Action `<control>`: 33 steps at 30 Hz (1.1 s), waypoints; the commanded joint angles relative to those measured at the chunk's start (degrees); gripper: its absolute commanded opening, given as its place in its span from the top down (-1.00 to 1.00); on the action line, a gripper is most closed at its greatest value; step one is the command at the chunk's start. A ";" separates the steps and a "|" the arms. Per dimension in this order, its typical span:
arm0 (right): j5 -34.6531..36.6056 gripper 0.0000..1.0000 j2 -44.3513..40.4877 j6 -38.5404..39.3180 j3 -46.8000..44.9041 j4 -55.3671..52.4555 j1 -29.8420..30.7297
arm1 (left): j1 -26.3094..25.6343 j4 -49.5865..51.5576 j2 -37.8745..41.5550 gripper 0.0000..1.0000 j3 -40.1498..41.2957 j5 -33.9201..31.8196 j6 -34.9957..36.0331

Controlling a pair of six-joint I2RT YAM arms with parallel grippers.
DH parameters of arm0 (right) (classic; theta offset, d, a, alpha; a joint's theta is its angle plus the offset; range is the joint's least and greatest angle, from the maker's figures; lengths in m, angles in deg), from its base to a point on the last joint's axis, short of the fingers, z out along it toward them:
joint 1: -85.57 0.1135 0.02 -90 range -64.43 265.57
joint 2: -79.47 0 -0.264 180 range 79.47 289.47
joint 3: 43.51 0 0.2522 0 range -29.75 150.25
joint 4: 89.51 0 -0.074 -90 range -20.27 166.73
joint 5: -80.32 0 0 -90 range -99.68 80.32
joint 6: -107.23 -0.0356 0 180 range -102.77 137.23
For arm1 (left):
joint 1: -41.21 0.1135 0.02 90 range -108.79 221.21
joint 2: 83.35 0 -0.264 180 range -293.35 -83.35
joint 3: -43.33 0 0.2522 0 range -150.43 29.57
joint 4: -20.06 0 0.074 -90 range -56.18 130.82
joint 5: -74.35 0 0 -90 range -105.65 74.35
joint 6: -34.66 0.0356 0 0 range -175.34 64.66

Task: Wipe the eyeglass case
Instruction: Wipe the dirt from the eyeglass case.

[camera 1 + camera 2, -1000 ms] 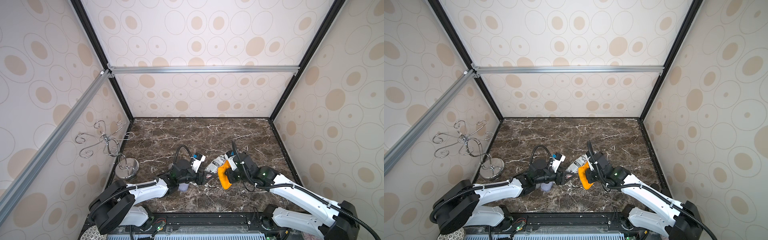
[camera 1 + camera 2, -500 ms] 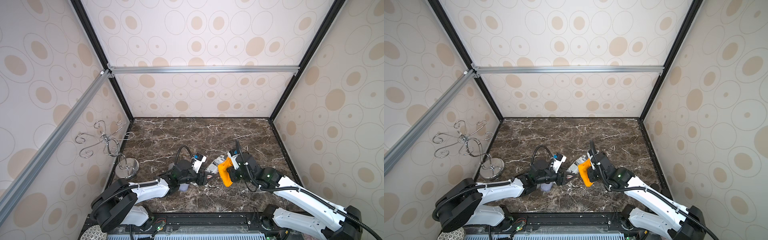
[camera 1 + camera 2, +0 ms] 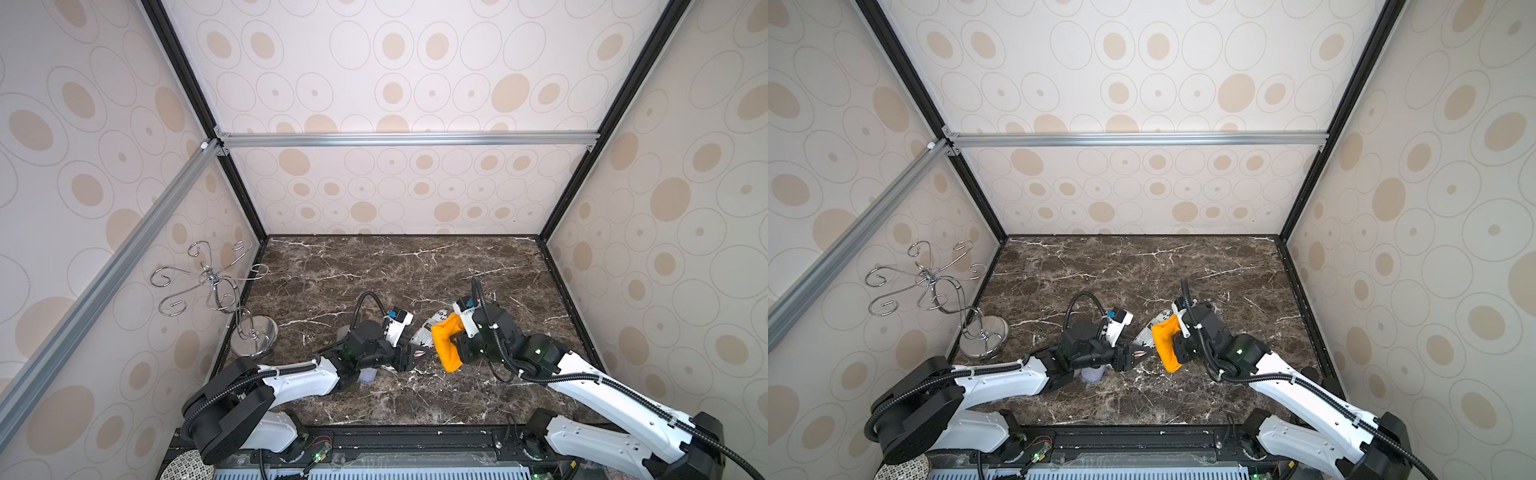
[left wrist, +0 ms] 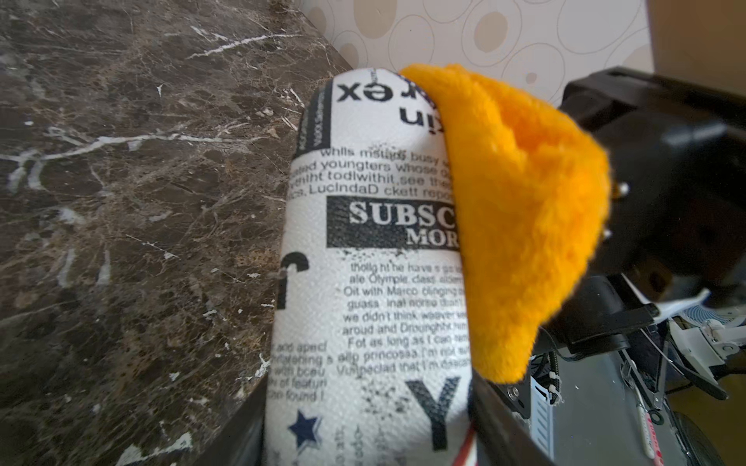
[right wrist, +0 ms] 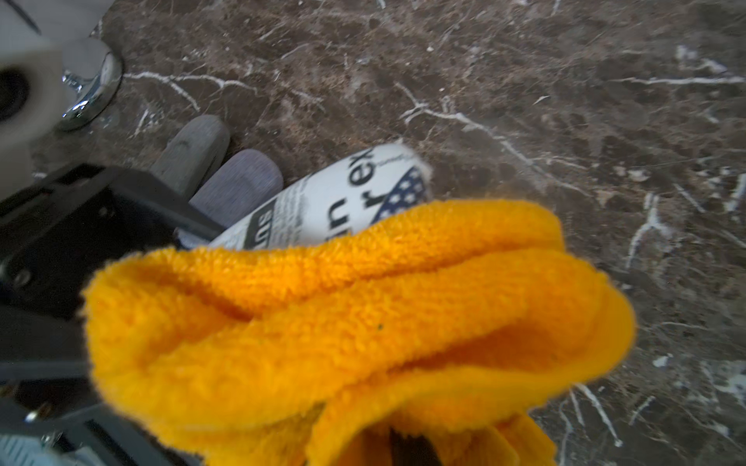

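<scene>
The right gripper, pressed together on the orange cloth, should rub lightly and evenly along the eyeglass case, which the left gripper pinches by one end at the lower middle of a top view.

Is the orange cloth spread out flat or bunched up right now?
Bunched, not spread: the orange cloth lies in thick stacked folds in the right wrist view, one edge draped over the eyeglass case.

Left arm stretched low, left gripper clamped — right arm angled in, right gripper clamped
</scene>
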 commanded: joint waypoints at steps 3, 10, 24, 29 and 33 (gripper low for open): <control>-5.13 1.00 -1.47 -0.47 -2.26 4.91 1.55 | -1.03 -1.90 -0.35 0.03 -1.82 2.22 0.66; 1.24 1.00 -5.90 -7.09 -4.41 4.30 -2.10 | -0.96 -6.76 0.57 0.03 0.32 4.43 -0.09; -23.50 1.00 -9.25 -14.28 -5.62 9.07 -18.85 | -0.99 -30.18 -3.12 0.03 5.29 9.98 -6.72; -25.63 1.00 -8.40 -15.71 -4.94 10.38 -20.31 | -0.99 -32.44 -4.79 0.03 4.78 10.61 -7.18; -28.47 1.00 -7.63 -17.12 -5.66 13.34 -20.51 | -0.99 -32.65 -4.66 0.03 4.40 10.64 -6.40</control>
